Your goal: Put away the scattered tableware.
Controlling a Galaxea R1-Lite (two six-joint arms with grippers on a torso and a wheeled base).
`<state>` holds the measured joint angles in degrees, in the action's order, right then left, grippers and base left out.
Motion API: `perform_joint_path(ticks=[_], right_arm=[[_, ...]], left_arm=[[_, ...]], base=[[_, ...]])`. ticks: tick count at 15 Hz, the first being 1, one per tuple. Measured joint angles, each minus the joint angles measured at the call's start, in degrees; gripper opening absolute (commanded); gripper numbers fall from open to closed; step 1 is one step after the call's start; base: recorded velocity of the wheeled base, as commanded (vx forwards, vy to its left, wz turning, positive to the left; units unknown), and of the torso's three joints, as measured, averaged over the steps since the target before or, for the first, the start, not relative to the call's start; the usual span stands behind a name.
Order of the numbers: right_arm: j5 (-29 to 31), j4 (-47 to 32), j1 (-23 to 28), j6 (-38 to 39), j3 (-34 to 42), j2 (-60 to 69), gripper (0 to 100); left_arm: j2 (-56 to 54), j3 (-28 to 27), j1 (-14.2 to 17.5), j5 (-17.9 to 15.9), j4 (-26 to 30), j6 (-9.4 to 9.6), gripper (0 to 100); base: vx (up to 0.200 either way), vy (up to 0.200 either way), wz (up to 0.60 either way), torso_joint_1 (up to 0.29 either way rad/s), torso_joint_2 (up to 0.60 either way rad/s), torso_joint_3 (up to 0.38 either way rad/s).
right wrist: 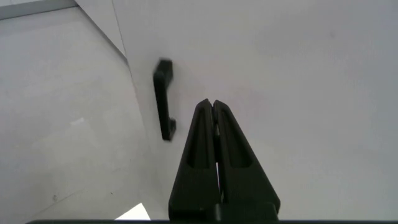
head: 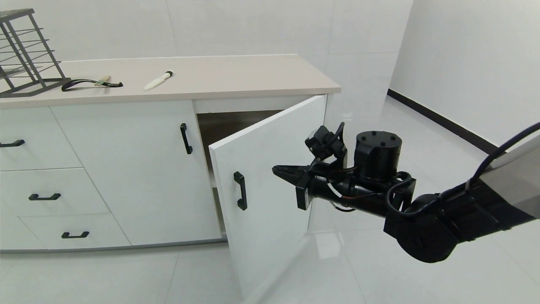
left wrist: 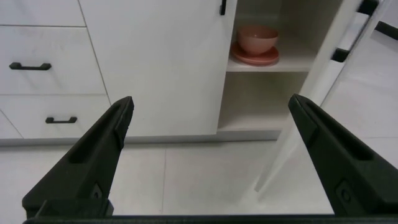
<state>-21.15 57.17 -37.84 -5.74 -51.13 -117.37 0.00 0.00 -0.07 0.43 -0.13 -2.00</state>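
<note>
On the beige countertop (head: 236,74) lie a black ladle (head: 90,83), a small wooden-handled utensil (head: 102,80) and a white knife (head: 158,80). The right-hand cabinet door (head: 270,139) stands open. My right gripper (head: 279,170) is shut and empty, its tips close to the door's face just right of the black handle (head: 241,191). The right wrist view has that shut gripper (right wrist: 212,107) beside the handle (right wrist: 164,99). My left gripper (left wrist: 211,102) is open and empty, low before the cabinet. Inside, a pink bowl (left wrist: 258,38) rests on a pink plate (left wrist: 255,57) on the shelf.
A dark wire rack (head: 25,50) stands at the counter's far left. Drawers with black handles (head: 44,196) fill the cabinet's left side. The door next to the open one is closed (head: 126,169). White tiled floor (head: 400,139) lies open to the right.
</note>
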Motion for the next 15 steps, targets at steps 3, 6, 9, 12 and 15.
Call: perform_joint_path(ticks=[3,6,9,12,15], right_arm=[[0.1,0.0,-0.9,0.0,5.5,3.2,0],[1.0,-0.1,0.0,0.1,13.0,10.9,0],[1.6,-0.2,4.3,-0.2,21.4,26.0,0],[1.5,-1.7,12.3,-0.3,30.7,46.1,0],[1.1,-8.2,22.8,-0.1,37.7,68.8,0]], left_arm=[[0.0,0.0,-0.1,0.0,0.0,0.00,100],[0.0,0.0,0.0,0.0,0.0,0.00,100],[0.0,0.0,0.0,0.0,0.0,0.01,100],[0.0,0.0,0.0,0.0,0.0,0.01,100],[0.0,0.0,0.0,0.0,-0.1,0.06,100]], base=[[0.000,0.000,0.00,0.000,0.00,0.000],[0.000,0.067,0.00,0.001,0.00,0.001],[0.000,0.200,0.00,0.001,0.00,-0.001],[0.000,0.067,0.00,0.002,0.00,0.001],[0.000,0.000,0.00,0.000,0.00,0.000]])
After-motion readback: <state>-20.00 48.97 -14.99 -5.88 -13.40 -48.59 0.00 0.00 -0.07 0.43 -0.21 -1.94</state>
